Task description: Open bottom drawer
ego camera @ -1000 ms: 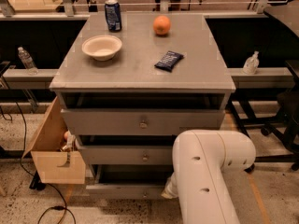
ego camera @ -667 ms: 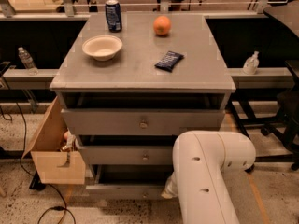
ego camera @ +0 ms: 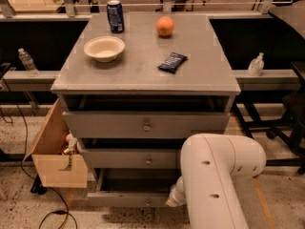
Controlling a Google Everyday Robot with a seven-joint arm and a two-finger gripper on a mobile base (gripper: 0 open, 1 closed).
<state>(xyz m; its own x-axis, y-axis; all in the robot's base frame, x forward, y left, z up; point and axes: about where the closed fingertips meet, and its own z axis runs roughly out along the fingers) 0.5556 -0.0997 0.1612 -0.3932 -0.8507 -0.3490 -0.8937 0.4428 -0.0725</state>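
Care matters most in this step: the pull should go straight out toward 6 o'clock, slow and level, so the bottom drawer (ego camera: 124, 199) does not twist or jam. The gripper (ego camera: 173, 198) sits low in the view, at about 5 o'clock from the middle. It is right up against the drawer's front and mostly hidden behind the big white arm (ego camera: 214, 185). I cannot tell if it is spread or pressed together. The knob shows just left of the gripper. If the hold is good, a gentle, steady pull seems best, because a hard tug could slip off. The bottom drawer is the lowest part of the grey cabinet (ego camera: 143, 75), at 6 o'clock, under the two taller drawer fronts. Its front is a thin, flat grey strip. A dark open space shows above the strip, so I think the drawer is part way out. A tan cardboard box (ego camera: 59, 168) sits at 9 o'clock from the drawer, near its left end, so the pull should not swing that way.
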